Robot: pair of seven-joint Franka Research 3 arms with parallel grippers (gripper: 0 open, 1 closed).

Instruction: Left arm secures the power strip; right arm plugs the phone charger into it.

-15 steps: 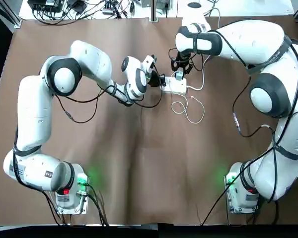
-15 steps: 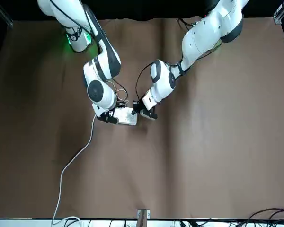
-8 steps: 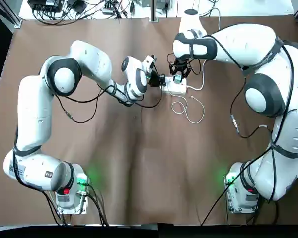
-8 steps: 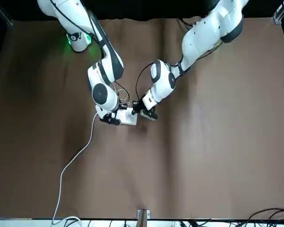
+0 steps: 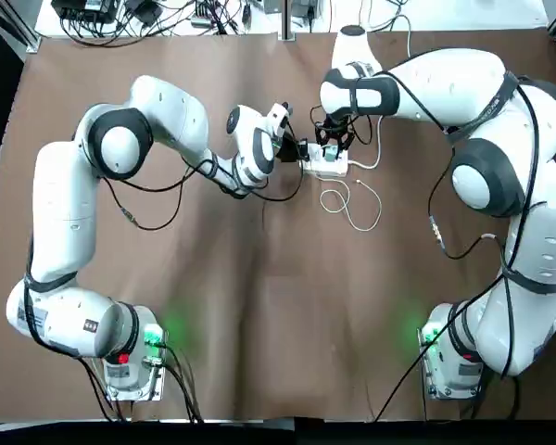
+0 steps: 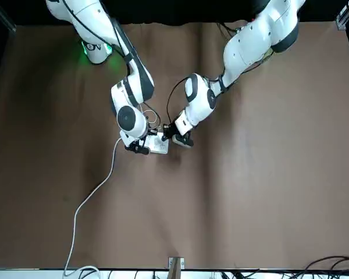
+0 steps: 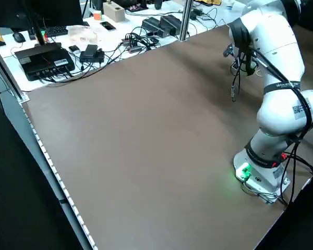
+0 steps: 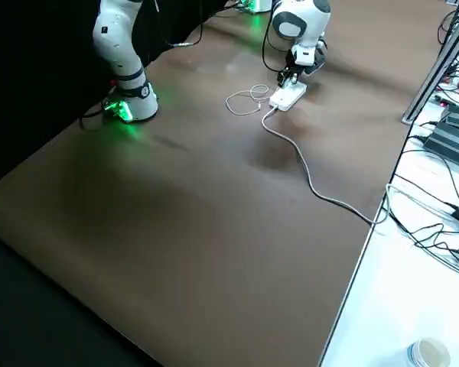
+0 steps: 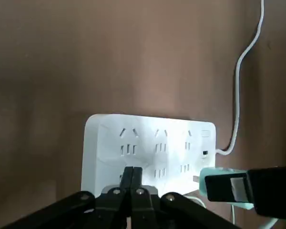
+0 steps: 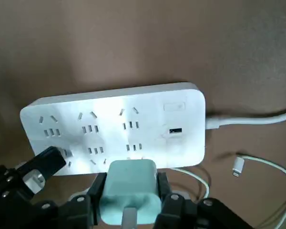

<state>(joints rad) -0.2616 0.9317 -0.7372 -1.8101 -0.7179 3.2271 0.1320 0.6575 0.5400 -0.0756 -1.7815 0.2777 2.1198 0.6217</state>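
Over the power strip [image 10: 119,126], right fingers [image 10: 166,188] gripping phone charger [image 10: 131,188], prongs hidden, left fingers [image 9: 136,179] closed together.

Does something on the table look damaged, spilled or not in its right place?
Nothing looks spilled or damaged. The power strip lies flat, and the teal charger sits between the right gripper's fingers. The charging cable's loose loops look ordinary.
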